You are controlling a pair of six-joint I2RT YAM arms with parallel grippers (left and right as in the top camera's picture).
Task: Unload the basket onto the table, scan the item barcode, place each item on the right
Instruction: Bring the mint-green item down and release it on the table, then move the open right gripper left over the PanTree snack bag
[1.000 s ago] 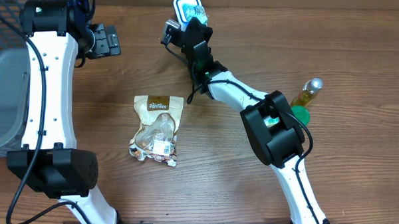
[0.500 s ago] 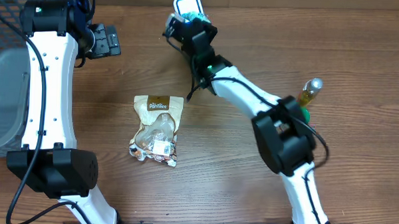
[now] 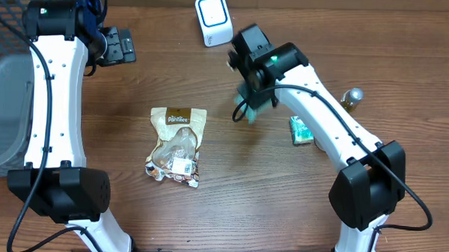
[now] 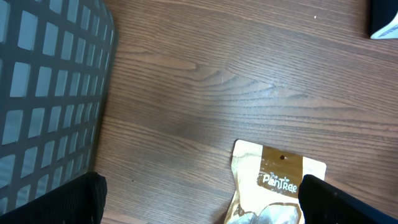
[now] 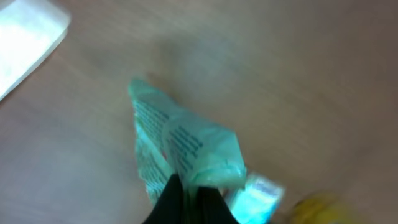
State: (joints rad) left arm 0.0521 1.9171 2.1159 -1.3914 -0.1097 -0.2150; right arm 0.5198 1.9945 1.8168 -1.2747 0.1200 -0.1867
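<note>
The right gripper (image 5: 185, 193) is pinched shut on one thin corner of the green packet (image 5: 186, 146), which hangs blurred above the table, near the scanner (image 3: 213, 10) but not at it. So slight a hold could let the packet slip or twist, turning its barcode from the window. The left gripper (image 3: 116, 46) sits spread wide and empty near the basket (image 3: 3, 28).

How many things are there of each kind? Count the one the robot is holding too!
Scanner: 1
Snack pouch: 1
Green packets: 2, the held packet in the right gripper and the loose packet lying near the bottle
Bottle: 1
Basket: 1
Green-lidded tub: 1
Total: 7
</note>
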